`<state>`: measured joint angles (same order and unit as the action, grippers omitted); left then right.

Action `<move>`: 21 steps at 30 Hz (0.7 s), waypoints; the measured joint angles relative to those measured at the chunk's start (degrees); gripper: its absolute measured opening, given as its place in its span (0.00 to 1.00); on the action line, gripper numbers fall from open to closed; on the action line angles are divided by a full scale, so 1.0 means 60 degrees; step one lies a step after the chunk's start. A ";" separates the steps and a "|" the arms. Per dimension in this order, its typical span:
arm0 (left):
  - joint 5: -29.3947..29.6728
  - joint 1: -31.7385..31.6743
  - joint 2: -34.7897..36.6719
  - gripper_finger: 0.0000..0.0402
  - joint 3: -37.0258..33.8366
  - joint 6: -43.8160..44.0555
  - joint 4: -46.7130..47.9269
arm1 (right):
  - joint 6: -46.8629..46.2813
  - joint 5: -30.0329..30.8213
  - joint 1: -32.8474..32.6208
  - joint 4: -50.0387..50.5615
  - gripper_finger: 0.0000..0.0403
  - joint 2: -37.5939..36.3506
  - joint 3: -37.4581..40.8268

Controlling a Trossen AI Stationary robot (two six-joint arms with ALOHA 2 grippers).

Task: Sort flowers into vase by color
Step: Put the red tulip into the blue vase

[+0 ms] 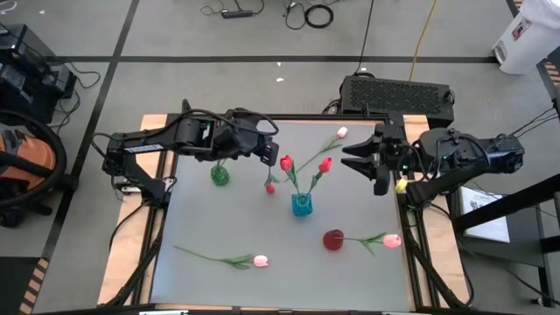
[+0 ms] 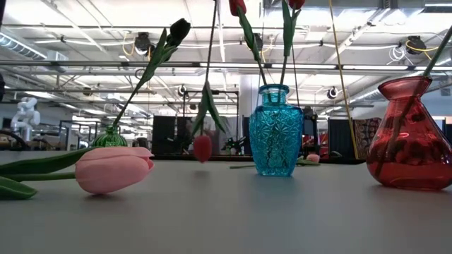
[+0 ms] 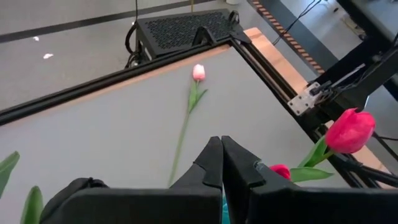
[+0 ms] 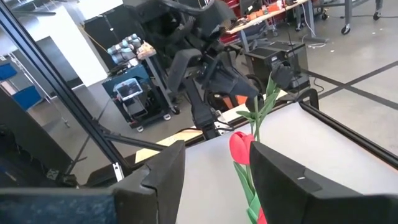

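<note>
My left gripper (image 1: 269, 151) is shut above the table's middle, left of the blue vase (image 1: 301, 206). Below it a red tulip (image 2: 203, 148) hangs head down. The blue vase holds two red tulips (image 1: 286, 163). A dark tulip (image 2: 178, 31) stands in the green vase (image 1: 220, 175). A pink tulip (image 1: 392, 240) leans out of the red vase (image 1: 333, 239). One pink tulip (image 1: 260, 260) lies on the table near the front edge and another (image 1: 341, 133) near the far edge. My right gripper (image 1: 374, 166) waits open at the table's right side. My left gripper holds the red tulip by its thin green stem (image 1: 268, 171), pinched between the shut fingers (image 3: 214, 163); these hide the exact place of contact. The stem (image 2: 210, 63) hangs straight down below the gripper. The bud is lowest, seemingly just clear of the table.
A black box (image 1: 398, 93) stands behind the table's far edge. The table's frame rail (image 3: 273, 68) runs along the far and right sides. Bare grey tabletop (image 1: 289, 280) lies along the front.
</note>
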<state>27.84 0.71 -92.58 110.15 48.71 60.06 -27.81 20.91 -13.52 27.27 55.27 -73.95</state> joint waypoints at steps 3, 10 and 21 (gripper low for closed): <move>0.0014 0.0000 0.0000 0.00 0.0000 -0.0018 -0.0078 | 0.0017 0.0000 -0.0003 0.0000 0.42 0.0068 0.0000; 0.0152 0.0000 0.0000 0.00 0.0000 -0.0292 -0.0331 | 0.0037 0.0003 -0.0001 -0.0003 0.42 0.0202 0.0000; 0.0349 -0.0359 0.0003 0.00 0.0484 -0.1064 -0.0461 | -0.0019 0.0004 -0.0003 -0.0026 0.43 0.0226 0.0000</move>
<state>29.93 -1.44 -92.55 113.05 42.32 57.30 -27.92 20.93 -13.54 27.11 56.62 -73.95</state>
